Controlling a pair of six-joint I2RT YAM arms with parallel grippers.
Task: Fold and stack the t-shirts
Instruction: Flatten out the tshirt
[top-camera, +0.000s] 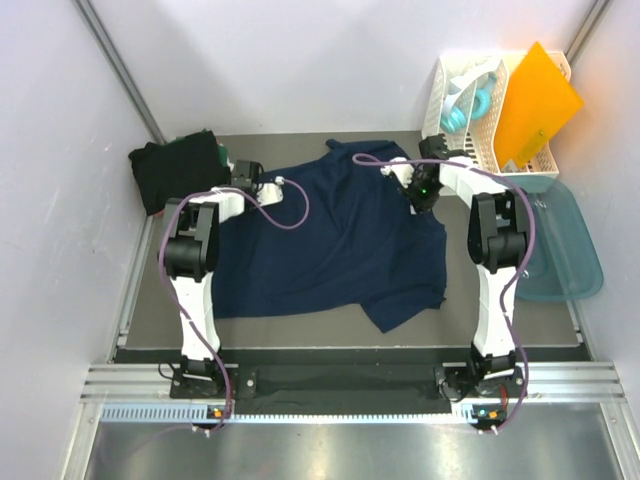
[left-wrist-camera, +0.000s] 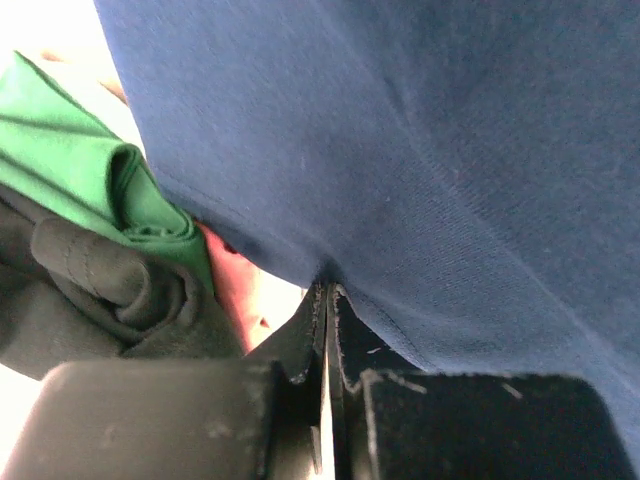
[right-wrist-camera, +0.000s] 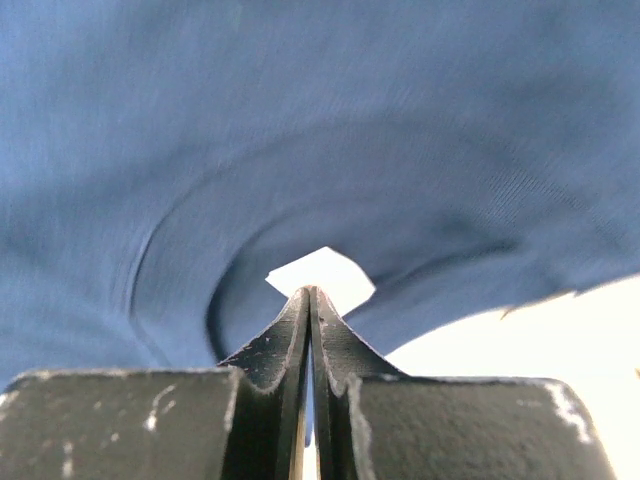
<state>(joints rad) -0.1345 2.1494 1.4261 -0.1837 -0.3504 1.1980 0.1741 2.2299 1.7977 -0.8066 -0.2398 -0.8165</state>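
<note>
My left gripper (left-wrist-camera: 325, 297) has its fingers pressed together on the hem of the navy blue cloth t-shirt (left-wrist-camera: 420, 150). My right gripper (right-wrist-camera: 308, 297) is closed too, pinching the same shirt's cloth, and a small white patch (right-wrist-camera: 320, 277) shows just past the tips. The shirt lies spread across the dark table mat (top-camera: 300, 330). At its far-left corner sits a heap of black and green shirts (top-camera: 178, 172), just beside my left fingers. Beyond its far-right corner a white slotted plastic rack (top-camera: 445, 88) holds pale teal rings (top-camera: 470, 105) and a tilted orange sheet (top-camera: 537, 105). Right of the shirt lies a teal translucent plastic tub (top-camera: 565, 255); I cannot tell its contents. Bare mat runs along the shirt's near hem.
</note>
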